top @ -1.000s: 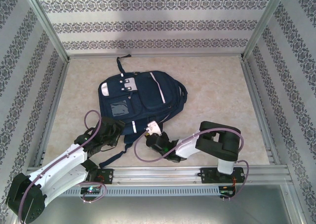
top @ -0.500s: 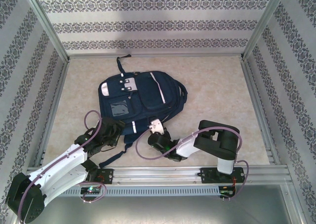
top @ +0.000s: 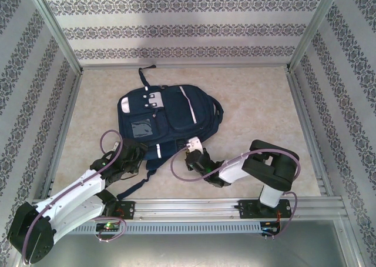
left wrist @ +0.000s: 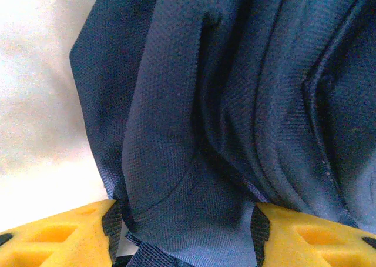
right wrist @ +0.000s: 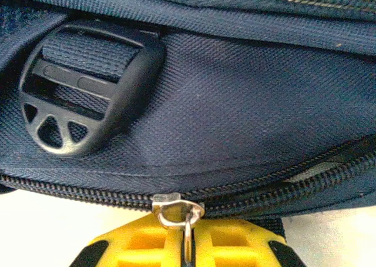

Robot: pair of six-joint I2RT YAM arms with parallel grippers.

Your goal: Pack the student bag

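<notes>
Between the clenched fingers of the right end effector (right wrist: 187, 243) sits the metal zipper pull (right wrist: 178, 211). The student bag (top: 167, 117) lies flat on the worktop (top: 252, 102) just beyond it, with a black buckle (right wrist: 82, 90) up and to its left. Off to that side, the left end effector (left wrist: 185, 237) straddles a thick fold at the bag's near corner; its fingers stand apart, and whether they truly squeeze the cloth I cannot tell. To open the bag cleanly, the pull should probably travel along the zipper line, low and steady, while the left side anchors the fabric so nothing bunches.
</notes>
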